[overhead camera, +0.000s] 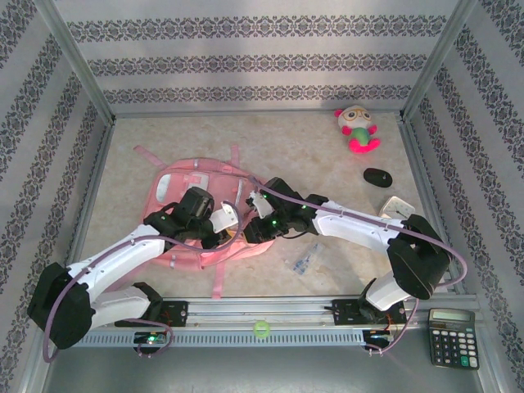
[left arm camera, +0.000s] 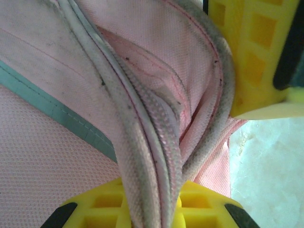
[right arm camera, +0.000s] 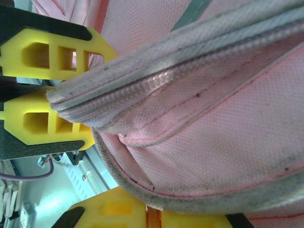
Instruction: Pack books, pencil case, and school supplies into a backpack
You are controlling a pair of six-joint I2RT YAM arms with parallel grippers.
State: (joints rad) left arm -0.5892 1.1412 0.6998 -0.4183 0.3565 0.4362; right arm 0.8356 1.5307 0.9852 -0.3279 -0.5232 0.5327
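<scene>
The pink backpack (overhead camera: 176,182) lies flat at centre left of the table. My left gripper (overhead camera: 223,219) is shut on its grey zipper rim (left arm camera: 156,156), which runs down between the yellow fingers (left arm camera: 102,209). My right gripper (overhead camera: 252,225) is just right of it at the same opening. Its jaws are almost together, and the backpack's grey edge (right arm camera: 199,202) is pressed at their tips (right arm camera: 153,216). The left gripper's fingers (right arm camera: 45,121) clamp the rim in the right wrist view. A clear packet of school supplies (overhead camera: 304,260) lies near the front. The books and pencil case are out of view.
A pink-and-green plush toy (overhead camera: 358,127) sits at the back right, with a small black oval object (overhead camera: 377,177) and a pale square piece (overhead camera: 395,206) nearer. A black calculator (overhead camera: 452,336) and a green ball (overhead camera: 261,329) rest by the front rail (overhead camera: 270,311).
</scene>
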